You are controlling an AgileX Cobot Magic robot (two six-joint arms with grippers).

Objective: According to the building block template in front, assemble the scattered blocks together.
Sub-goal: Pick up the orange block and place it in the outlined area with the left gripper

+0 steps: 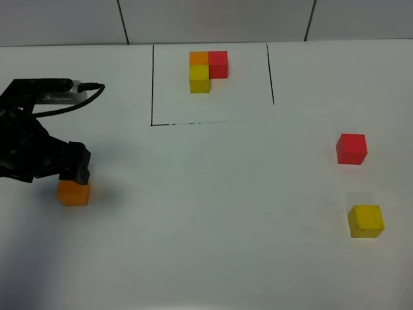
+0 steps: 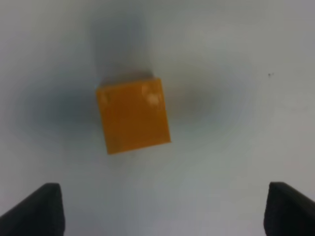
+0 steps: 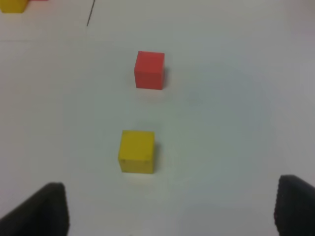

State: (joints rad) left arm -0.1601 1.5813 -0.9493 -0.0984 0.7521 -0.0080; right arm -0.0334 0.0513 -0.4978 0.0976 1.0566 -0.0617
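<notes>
The left gripper (image 2: 157,209) hangs wide open just above the orange cube (image 1: 73,193), well left of the template (image 1: 208,70). Right gripper (image 3: 170,211), jaws wide, faces the yellow cube (image 3: 137,151) and red cube (image 3: 149,70), right of the template

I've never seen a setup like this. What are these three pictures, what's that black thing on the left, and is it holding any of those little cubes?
It is a robot with two arms on a white table. One picture comes from a camera mounted high above. The other two come from cameras on each arm's wrist, looking down past that arm's hand.

The black thing is the left arm. Its left hand hangs open over an orange cube and holds nothing. The right hand, seen only in its wrist view, is also open and empty, with a red cube and a yellow cube lying ahead of it.

At the far edge, inside a drawn black frame, three touching cubes form an L: the template to copy.
</notes>
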